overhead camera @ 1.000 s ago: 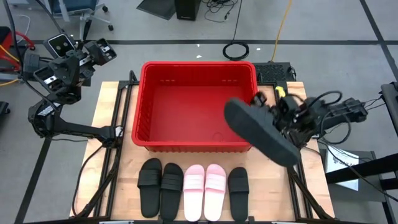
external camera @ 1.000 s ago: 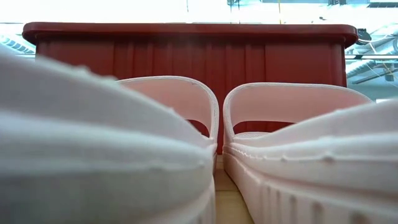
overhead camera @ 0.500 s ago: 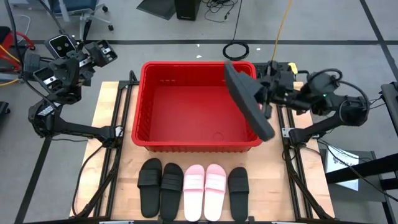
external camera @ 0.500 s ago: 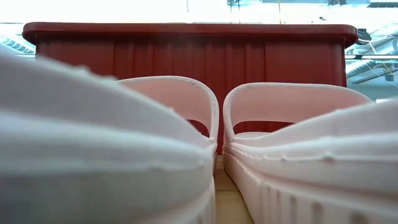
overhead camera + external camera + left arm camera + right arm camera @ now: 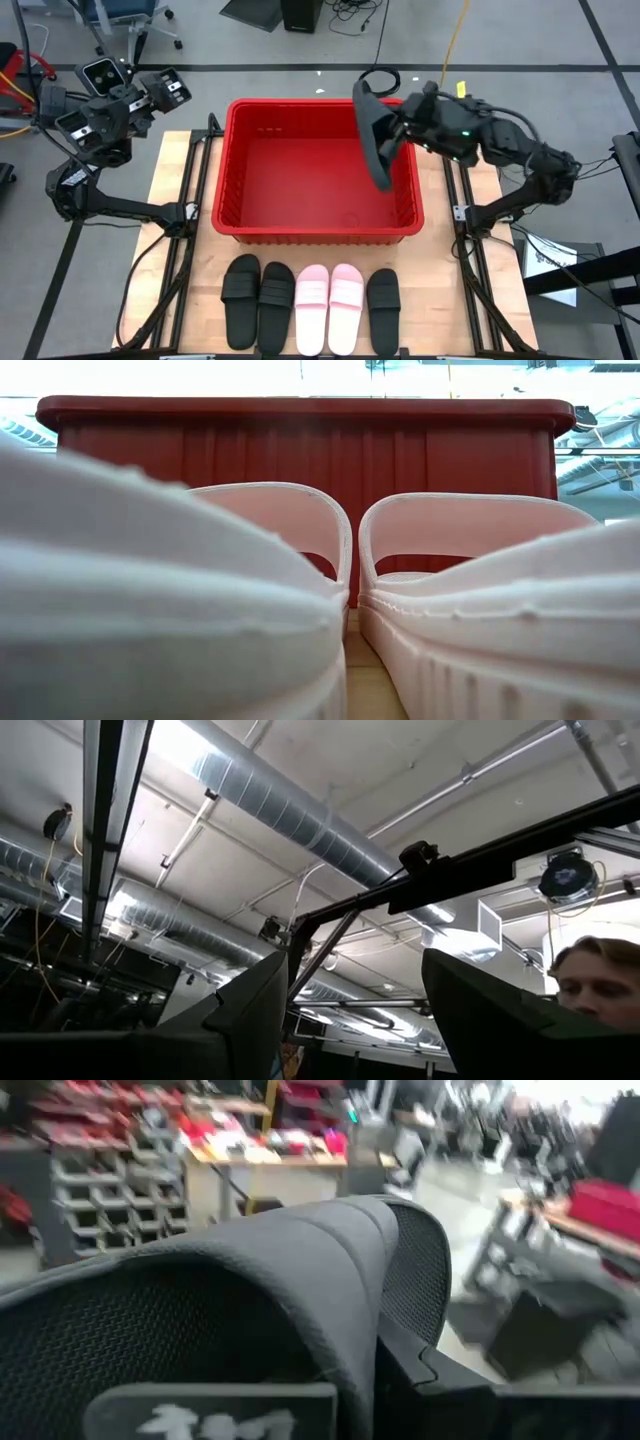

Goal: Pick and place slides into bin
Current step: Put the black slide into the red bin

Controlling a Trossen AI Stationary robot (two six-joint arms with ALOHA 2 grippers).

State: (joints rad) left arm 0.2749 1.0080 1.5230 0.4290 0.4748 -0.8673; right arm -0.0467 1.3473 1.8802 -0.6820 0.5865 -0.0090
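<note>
The red bin [image 5: 240,170] stands mid-table, its near wall [image 5: 300,440] filling the low view. My right gripper [image 5: 398,125] is shut on a black slide [image 5: 371,140], held on edge above the bin's far right part. Along the near edge lie two black slides [image 5: 258,303], two pink slides [image 5: 330,305] and one more black slide [image 5: 383,308], all sole down; the pink pair [image 5: 290,530] looms in the low view. My left gripper [image 5: 165,88] stays raised off the table's far left corner, open [image 5: 355,990], pointing up at the ceiling. My right gripper meets the black slide on its strap side [image 5: 386,128], coming level from the table's right. The strap [image 5: 300,1260] arches right before the wrist camera and hides the fingertips. The slide is lifted clear, on edge, its length running far to near above the bin.
The bin's inside shows bare red floor. Black frame rails [image 5: 190,210] run along both sides of the wooden top. A person's head [image 5: 600,980] shows in the left wrist view. Cables and a chair base lie on the floor beyond the far edge.
My right gripper has swung from beside the bin's near right corner toward the far edge and leftward, dipping slightly and turning its wrist. The black slide came with it, tipping from a flat slant onto its edge above the bin's far right part. The gripper stayed shut.
</note>
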